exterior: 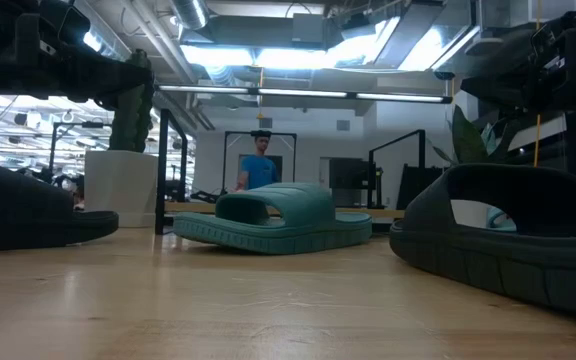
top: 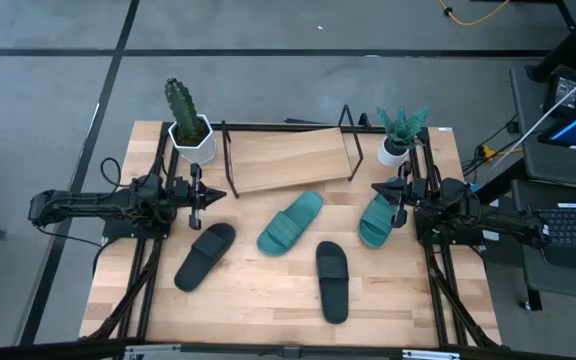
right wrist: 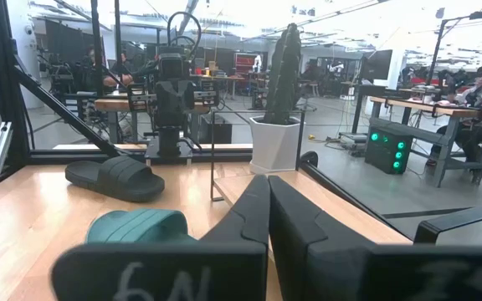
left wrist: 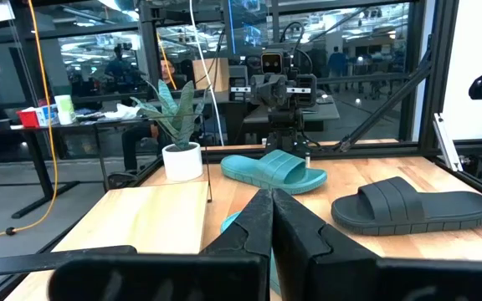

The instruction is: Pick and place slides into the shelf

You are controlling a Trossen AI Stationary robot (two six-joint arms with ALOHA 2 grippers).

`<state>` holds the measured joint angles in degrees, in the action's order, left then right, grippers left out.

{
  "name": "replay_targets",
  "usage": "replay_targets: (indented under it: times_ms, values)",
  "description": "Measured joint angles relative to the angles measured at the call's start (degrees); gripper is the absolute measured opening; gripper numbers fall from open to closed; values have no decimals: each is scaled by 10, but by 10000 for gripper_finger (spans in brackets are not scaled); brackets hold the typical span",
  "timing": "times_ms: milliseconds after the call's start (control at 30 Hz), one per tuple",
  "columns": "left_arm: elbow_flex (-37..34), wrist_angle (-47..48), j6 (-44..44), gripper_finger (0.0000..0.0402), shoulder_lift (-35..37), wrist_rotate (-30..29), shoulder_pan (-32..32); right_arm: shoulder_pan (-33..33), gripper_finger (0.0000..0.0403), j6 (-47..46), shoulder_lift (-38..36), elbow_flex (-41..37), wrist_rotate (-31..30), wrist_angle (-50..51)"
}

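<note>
Four slides lie sole-down on the wooden table: a black one (top: 205, 255) at near left, a teal one (top: 290, 222) in the middle, a black one (top: 333, 281) at near centre, and a teal one (top: 376, 218) at right. The shelf (top: 288, 158), a slanted light-wood board in a black wire frame, stands at the far edge and holds nothing. My left gripper (top: 196, 200) hovers shut by the shelf's left end, above the left black slide's far end. My right gripper (top: 400, 205) hovers shut over the right teal slide's edge (right wrist: 136, 227).
A cactus in a white pot (top: 188, 125) stands at the shelf's left end and a small leafy plant in a white pot (top: 398, 140) at its right end. Bare table (top: 258, 300) lies between the slides along the near edge. A person in blue (exterior: 260, 168) stands far behind.
</note>
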<state>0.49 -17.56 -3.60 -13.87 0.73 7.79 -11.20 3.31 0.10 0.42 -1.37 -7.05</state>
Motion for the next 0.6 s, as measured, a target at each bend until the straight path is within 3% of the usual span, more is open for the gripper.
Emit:
replay_targets:
  times_ms: [600]
  values:
    - [0, 0, 0, 0, 0, 0, 0, 0, 6, -29, 0, 0, 0, 17]
